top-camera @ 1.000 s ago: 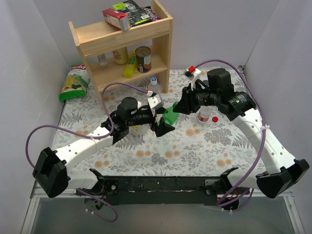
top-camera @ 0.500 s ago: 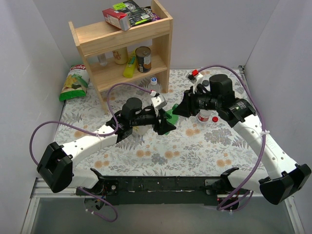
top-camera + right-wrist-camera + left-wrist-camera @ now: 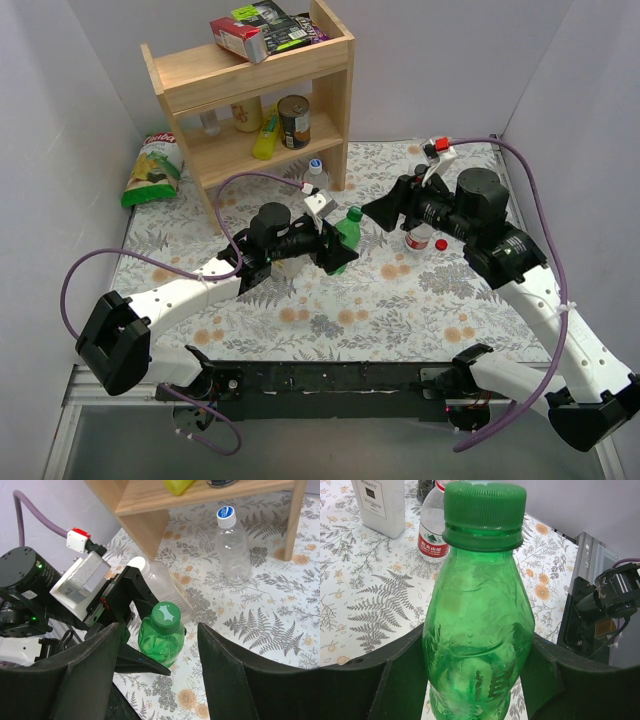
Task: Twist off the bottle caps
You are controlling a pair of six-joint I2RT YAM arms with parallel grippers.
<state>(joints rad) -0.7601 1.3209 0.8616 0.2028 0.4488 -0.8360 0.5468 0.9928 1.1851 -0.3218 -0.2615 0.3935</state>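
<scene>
Left wrist view has the left gripper clamped on the lower body of the green bottle, one finger pressed to each side. The bottle stands upright with its green cap screwed on. Facing it near the middle of the table, the right gripper holds its jaws apart just beside that cap, not closed on it. Behind the right gripper stands the small red-labelled bottle, with the red cap lying on the table just beside it. Toward the far edge, by the wooden shelf, the slim clear bottle stands with its blue cap on.
</scene>
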